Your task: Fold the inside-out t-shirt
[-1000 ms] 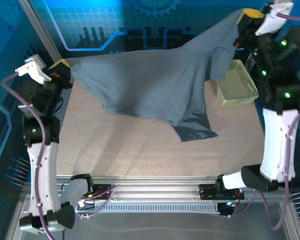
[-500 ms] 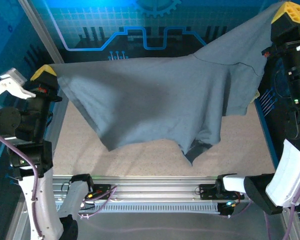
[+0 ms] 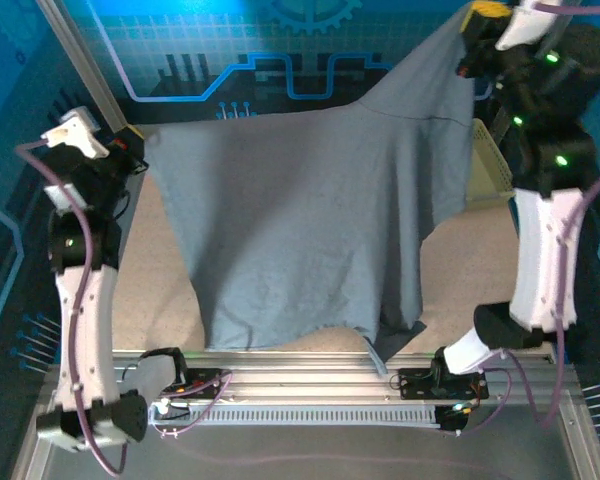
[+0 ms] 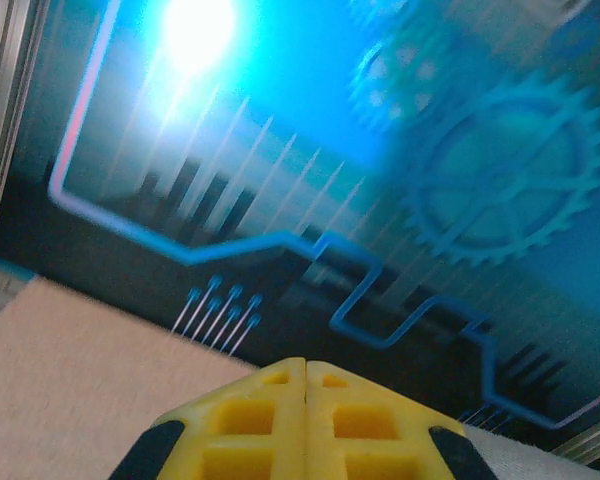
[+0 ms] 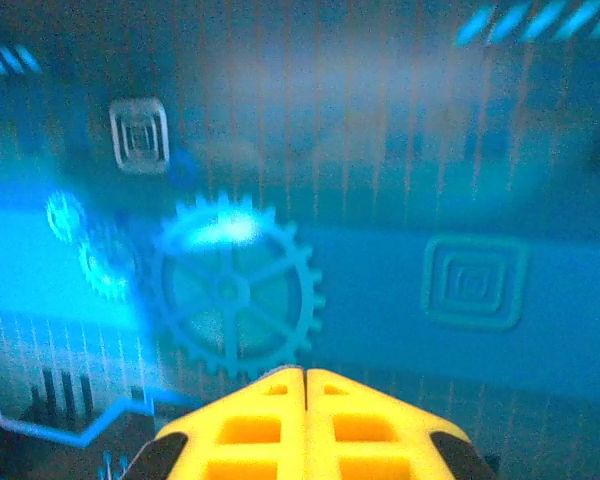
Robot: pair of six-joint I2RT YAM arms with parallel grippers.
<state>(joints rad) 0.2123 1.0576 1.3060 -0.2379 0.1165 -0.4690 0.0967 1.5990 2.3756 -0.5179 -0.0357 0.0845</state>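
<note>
Top external view: the inside-out t-shirt [image 3: 300, 220] is held spread in the air. One corner is pinched by the left gripper [image 3: 132, 136] and the other by the right gripper [image 3: 472, 28]. The cloth hangs between and below both. A pale basket [image 3: 492, 160] is noted below the right gripper, partly covered by the shirt; its contents cannot be determined.

Left wrist view: the yellow fingers [image 4: 270, 415] are seen pressed together.

Right wrist view: the fingers [image 5: 260, 425] are likewise pressed together.

Beige tbl [image 3: 470, 270]: basket [image 3: 488, 165] far R; t-shirt [image 3: 300, 220] hem on near edge.
</note>
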